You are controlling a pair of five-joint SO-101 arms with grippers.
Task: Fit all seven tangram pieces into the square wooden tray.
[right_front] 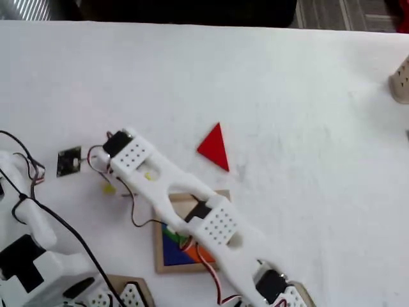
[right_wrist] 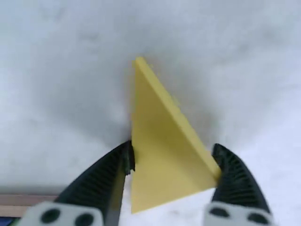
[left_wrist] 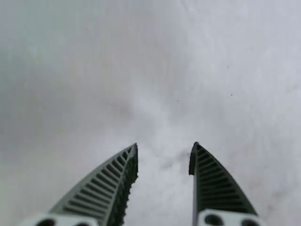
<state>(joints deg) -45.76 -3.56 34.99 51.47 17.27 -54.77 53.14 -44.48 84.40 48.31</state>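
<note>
right end effector (right_wrist: 171,148) pinching the yellow triangle (right_wrist: 164,160) just left of the wooden tray (right_front: 158,249)

on the white worktop (right_front: 287,96) the right arm (right_front: 172,185) reaches across the wooden tray, which holds blue, green and orange pieces; it grips the yellow triangle by two edges, probably to carry it in. the red triangle (right_front: 214,147) lies beyond the tray, loose. the left end effector (left_wrist: 165,145) hangs spread over bare worktop.

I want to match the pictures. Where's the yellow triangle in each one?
High view: yellow triangle peeks out left of the wooden tray, beside the arm.
Left wrist view: white table ahead of the open left gripper.
Right wrist view: centre, held by the right gripper; shared landmark: wooden tray.
</note>
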